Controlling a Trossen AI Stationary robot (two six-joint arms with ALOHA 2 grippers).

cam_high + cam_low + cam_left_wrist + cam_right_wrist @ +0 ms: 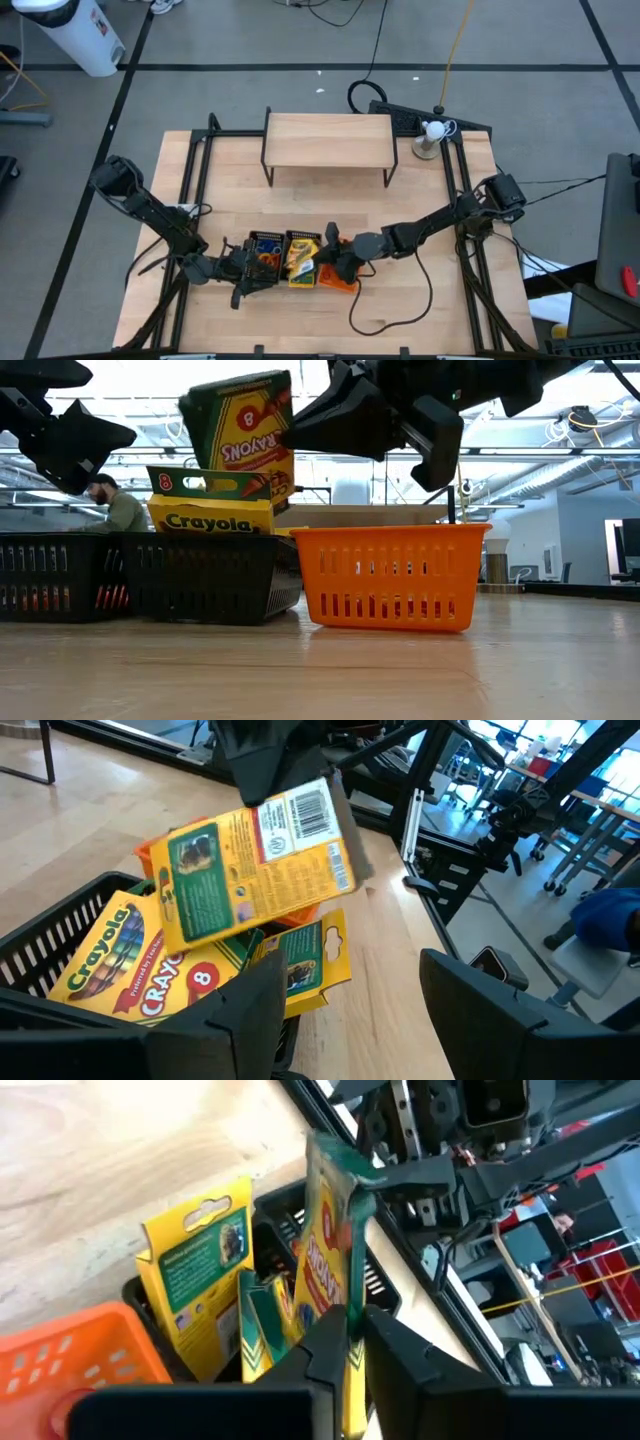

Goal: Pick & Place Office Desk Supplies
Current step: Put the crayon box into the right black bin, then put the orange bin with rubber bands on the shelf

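Note:
Three mesh trays stand in a row near the table's front edge: a black one (262,250), a second black one (300,262) with yellow-and-green crayon boxes (210,510) standing in it, and an orange one (390,575). Over the middle tray, another crayon box (245,430) is held up by my right gripper (350,1342), which reaches in from the table's right. My left gripper (350,1010) stands open at the black trays' near left side, with nothing between its fingers. My right gripper pinches the crayon box's narrow edge (348,1315) between its two fingers. The fingers come nearly level from the table's right side. The box is raised above the middle black tray, tilted, its print upside down in the low view (250,445).
A light wooden shelf (328,140) stands at the table's far middle, and a white ball on a stand (432,135) at the far right. A black cable (400,300) loops over the near right of the table. A person (115,505) sits in the room beyond.

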